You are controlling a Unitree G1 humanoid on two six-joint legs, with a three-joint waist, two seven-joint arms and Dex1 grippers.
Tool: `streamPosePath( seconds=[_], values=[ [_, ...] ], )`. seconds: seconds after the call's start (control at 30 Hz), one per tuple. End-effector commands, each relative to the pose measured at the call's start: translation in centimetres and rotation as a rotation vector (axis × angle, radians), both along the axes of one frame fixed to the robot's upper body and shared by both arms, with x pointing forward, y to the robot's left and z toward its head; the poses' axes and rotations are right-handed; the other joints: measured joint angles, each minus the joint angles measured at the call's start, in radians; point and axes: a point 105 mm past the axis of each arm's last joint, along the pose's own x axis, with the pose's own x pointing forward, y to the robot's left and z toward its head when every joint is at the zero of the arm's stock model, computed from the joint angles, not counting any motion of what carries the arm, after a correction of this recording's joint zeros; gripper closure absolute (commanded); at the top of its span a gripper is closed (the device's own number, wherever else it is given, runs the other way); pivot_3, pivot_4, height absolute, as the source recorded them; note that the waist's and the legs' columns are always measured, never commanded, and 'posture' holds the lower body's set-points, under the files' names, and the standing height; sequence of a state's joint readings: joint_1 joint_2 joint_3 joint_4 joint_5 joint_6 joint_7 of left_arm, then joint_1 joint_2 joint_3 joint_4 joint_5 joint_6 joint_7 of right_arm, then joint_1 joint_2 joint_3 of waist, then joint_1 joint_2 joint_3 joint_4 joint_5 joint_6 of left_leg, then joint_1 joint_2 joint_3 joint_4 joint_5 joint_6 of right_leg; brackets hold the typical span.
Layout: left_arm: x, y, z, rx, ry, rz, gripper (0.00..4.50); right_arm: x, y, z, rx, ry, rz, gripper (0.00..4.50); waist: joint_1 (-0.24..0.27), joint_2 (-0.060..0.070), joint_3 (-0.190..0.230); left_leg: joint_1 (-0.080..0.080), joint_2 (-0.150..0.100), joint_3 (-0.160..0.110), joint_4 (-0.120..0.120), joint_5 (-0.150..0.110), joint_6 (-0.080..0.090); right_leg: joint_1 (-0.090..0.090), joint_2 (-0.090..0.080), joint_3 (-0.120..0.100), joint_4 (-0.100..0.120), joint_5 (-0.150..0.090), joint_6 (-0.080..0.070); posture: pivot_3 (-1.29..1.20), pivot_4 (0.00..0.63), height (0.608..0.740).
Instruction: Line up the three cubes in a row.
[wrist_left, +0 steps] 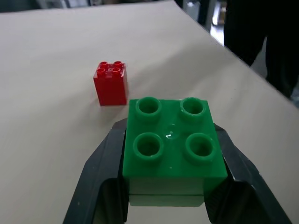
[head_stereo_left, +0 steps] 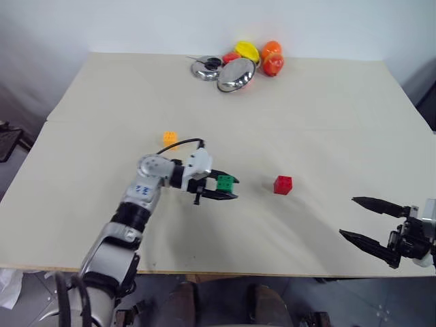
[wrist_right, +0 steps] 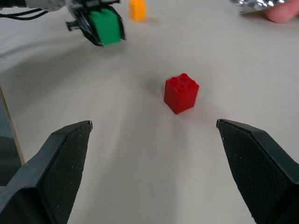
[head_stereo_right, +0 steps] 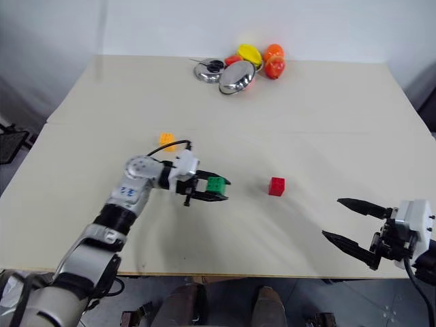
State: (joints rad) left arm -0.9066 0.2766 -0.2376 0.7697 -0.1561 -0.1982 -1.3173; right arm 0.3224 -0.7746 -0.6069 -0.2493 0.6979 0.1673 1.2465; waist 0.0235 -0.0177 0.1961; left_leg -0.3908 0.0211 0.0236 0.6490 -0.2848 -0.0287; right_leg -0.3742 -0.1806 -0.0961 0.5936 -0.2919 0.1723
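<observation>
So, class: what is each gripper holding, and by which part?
The left gripper holds the green cube, clamped by two opposite side faces, studs up. The right gripper stands open, holding nothing.

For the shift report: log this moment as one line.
left end effector: shut on green cube | right end effector: open, empty | red cube: on table | orange-yellow cube: on table | row: not formed

A plain test room or lab is suggested: a bare beige table (head_stereo_left: 327,122) is set against an unadorned white wall (head_stereo_left: 204,24), and only training props are laid on it, namely building-block cubes (head_stereo_left: 283,184), steel bowls (head_stereo_left: 236,75) and plastic toys (head_stereo_left: 272,58).
</observation>
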Motion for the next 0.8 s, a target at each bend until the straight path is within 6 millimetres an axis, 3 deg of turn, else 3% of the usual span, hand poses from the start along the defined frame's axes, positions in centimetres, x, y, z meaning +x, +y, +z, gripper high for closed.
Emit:
streamPosePath(
  seconds=[0.03,0.23,0.4,0.7,0.8],
  values=[
    [0.9,-1.3,-0.9,0.053,-0.027,0.022,2.96,-0.7,1.3,1.5,0.011,-0.057,0.017,0.0,0.001,0.0,0.0,0.0,0.0,0.0,0.0,0.0,0.0,0.0,0.0,0.0,-0.001,0.0,0.0,0.0,0.15,0.74],
    [2.0,-2.1,-0.9,0.046,-0.04,0.075,2.96,-1.3,2.1,1.8,0.03,-0.07,0.004,0.0,0.005,-0.001,0.0,-0.002,0.0,0.0,0.002,-0.001,0.002,0.0,0.0,0.0,-0.002,0.001,0.001,0.0,0.15,0.74],
    [2.4,-1.4,-1.2,0.045,-0.002,0.11,2.96,-1.6,1.8,1.6,0.033,-0.068,-0.009,0.0,0.007,-0.001,0.0,-0.003,0.0,0.0,0.003,-0.001,0.002,0.0,-0.001,0.0,-0.002,0.001,0.001,0.0,0.15,0.74],
    [1.9,-1.7,-1.8,0.052,0.034,0.067,2.96,-1.7,1.7,1.0,0.044,-0.04,0.001,0.0,0.008,-0.001,0.0,-0.003,0.0,0.0,0.003,-0.001,0.002,0.0,-0.001,0.0,-0.002,0.001,0.001,0.0,0.15,0.74],
    [2.1,-1.5,-1.9,0.066,0.038,0.085,1.99,-1.5,2.0,0.9,0.048,-0.038,0.008,0.0,0.006,-0.001,0.0,-0.003,0.0,0.0,0.002,-0.001,0.002,0.0,-0.001,0.0,-0.002,0.001,0.001,0.0,0.15,0.74]
  ],
)
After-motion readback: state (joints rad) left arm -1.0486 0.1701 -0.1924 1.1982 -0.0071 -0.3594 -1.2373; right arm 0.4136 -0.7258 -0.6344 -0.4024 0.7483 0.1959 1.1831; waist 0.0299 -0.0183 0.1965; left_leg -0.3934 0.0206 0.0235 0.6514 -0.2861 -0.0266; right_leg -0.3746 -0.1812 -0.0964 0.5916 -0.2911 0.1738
